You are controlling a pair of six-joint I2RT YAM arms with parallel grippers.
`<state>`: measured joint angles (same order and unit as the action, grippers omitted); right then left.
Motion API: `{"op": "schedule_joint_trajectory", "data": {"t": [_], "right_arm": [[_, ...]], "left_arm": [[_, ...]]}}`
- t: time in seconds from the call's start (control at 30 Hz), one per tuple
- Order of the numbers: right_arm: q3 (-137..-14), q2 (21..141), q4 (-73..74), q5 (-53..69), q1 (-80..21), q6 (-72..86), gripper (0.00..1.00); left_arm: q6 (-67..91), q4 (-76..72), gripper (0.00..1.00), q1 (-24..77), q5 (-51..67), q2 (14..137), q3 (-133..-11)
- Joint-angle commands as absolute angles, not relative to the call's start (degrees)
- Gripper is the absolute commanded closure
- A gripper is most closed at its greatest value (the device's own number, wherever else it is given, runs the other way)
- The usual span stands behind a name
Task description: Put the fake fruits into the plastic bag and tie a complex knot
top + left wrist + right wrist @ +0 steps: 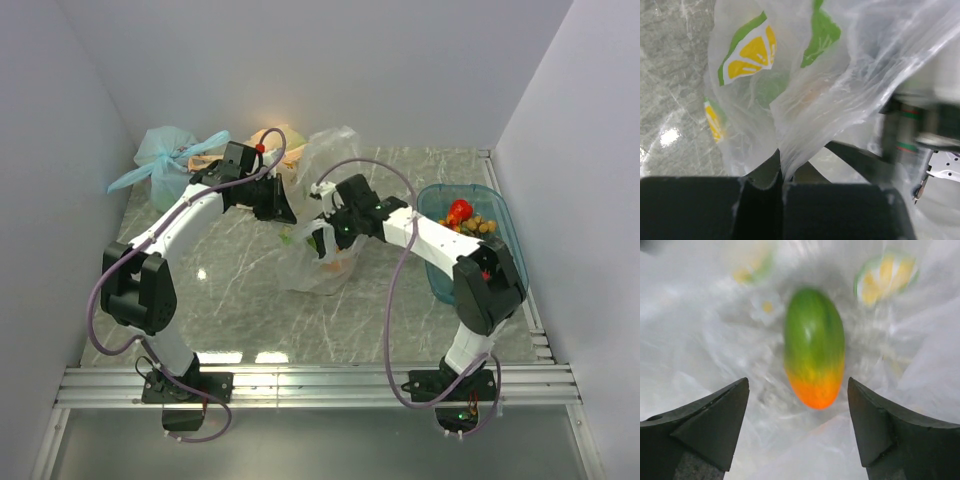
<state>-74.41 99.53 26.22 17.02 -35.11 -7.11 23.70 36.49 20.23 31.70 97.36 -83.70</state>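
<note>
— Where's the plastic bag?
— Mid-table, upright and crumpled. It is clear film printed with lemon slices.
— And the fake fruits?
— A green-to-orange one lies inside it, blurred. A red one and small orange ones sit in the blue tub, far right.

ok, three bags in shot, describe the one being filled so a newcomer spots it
Start at the grey marble table, then look mid-table, just left of the blue tub. The plastic bag there is clear with lemon-slice prints, unlike the light blue bag and orange-yellow bag at the back.
</note>
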Motion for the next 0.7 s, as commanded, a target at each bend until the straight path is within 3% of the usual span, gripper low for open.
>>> {"op": "schedule_joint_trajectory", "data": {"t": [0.0,0.2,0.37,0.5,0.67], "right_arm": [[-80.2,93.1,27.3,19.9,-35.7,-7.6,0.13],[-86.6,86.8,32.7,23.4,-35.4,-10.0,0.12],[-84.3,77.7,33.5,21.4,-34.4,-12.8,0.11],[-87.1,74.5,47.5,24.1,-27.1,-19.5,0.08],[-88.5,72.3,71.4,29.4,-4.0,-46.6,0.07]], "left_arm": [[23.5,35.9,0.99,20.4,32.8,96.8,-86.1],[23.5,35.8,0.99,20.4,32.3,96.5,-86.0],[22.9,35.7,1.00,20.5,31.6,96.0,-85.9],[21.8,35.9,1.00,20.5,30.9,95.6,-86.2],[20.3,36.7,0.99,21.2,30.6,95.2,-85.8]]}}
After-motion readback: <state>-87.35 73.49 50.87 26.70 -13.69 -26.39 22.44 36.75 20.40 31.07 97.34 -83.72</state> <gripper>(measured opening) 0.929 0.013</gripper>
